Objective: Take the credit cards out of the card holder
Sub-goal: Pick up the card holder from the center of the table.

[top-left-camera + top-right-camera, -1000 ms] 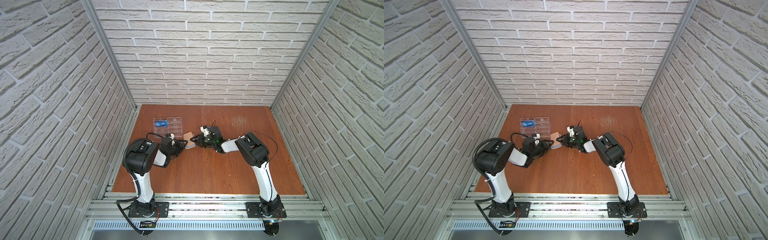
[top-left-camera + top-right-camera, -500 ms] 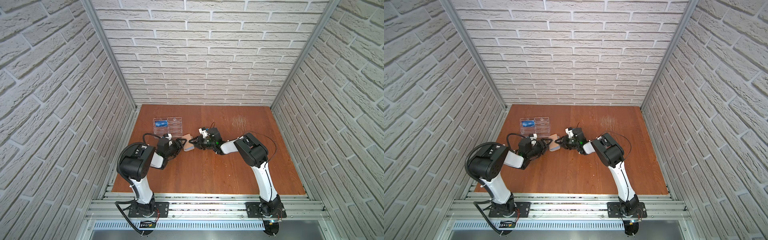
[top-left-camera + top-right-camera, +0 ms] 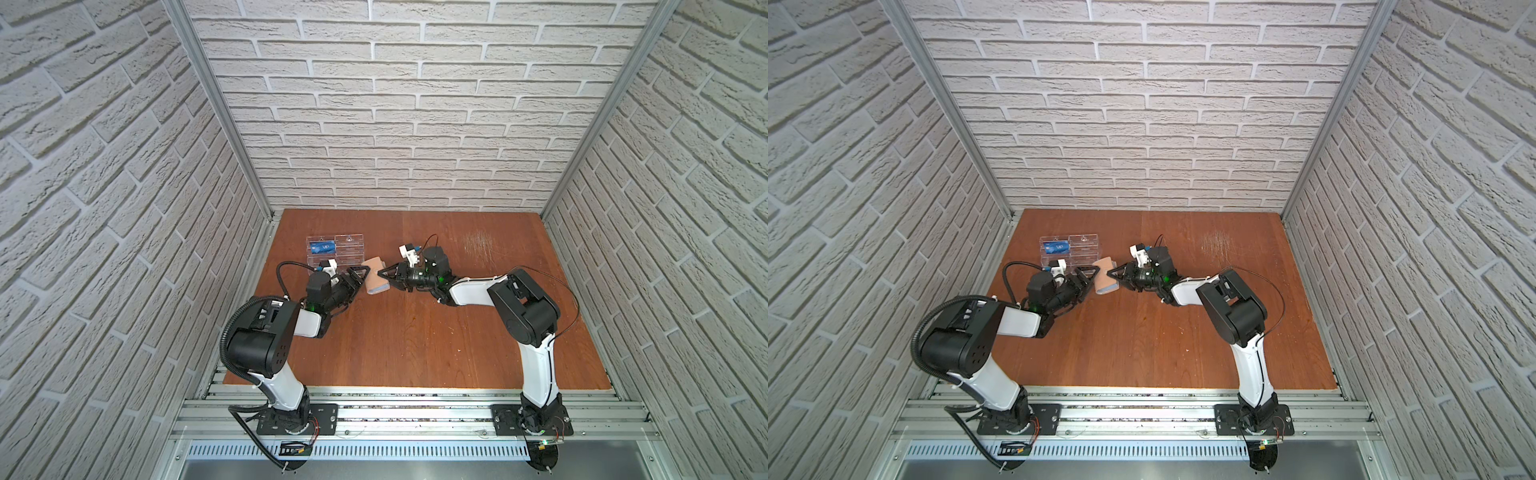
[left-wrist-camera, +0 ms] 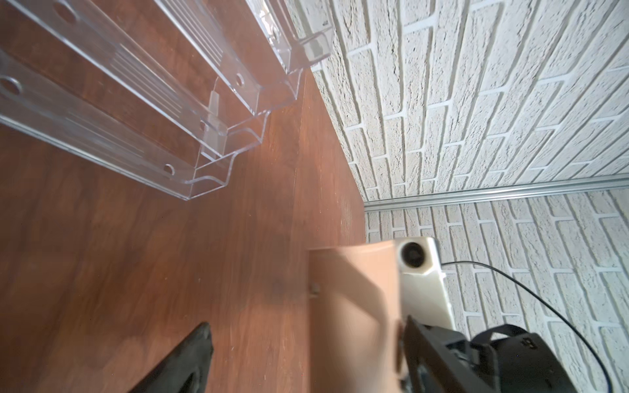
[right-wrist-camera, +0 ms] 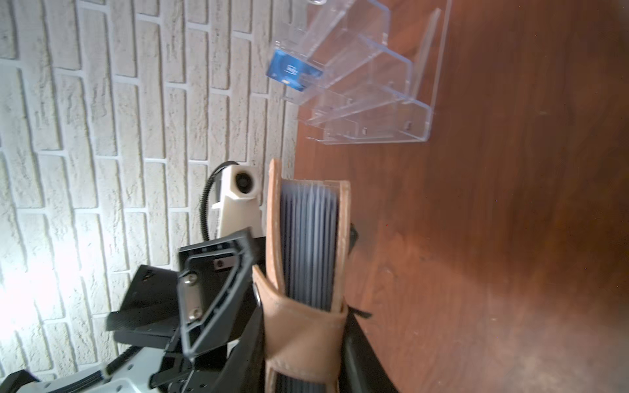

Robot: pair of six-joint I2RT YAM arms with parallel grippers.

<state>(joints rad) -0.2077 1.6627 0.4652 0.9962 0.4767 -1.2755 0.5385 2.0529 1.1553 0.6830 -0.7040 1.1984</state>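
The card holder (image 3: 376,279) is up between the two arms, left of the counter's (image 3: 415,340) middle and just in front of the clear acrylic rack (image 3: 347,251). The right end effector (image 3: 385,277) has hold of it, its jaws drawn in narrow on the two tan covers at the end where the snap strap (image 5: 299,326) crosses from cover to cover. One cover faces up and the other faces the counter; the lower one is well clear of the wood. The right wrist view looks along the open edge, where grey sleeve pages (image 5: 309,245) are packed between the covers (what they contain cannot be made out). The left end effector (image 3: 360,277) meets the holder from the opposite side with its jaws spread wide and nothing gripped. One of its fingers (image 5: 218,282) reaches in beside the upper cover. In the left wrist view a finger stands apart from the holder with bare counter between them. A single blue credit card (image 3: 325,248) stands in the rack's left half, toward the back wall, well apart from the holder.
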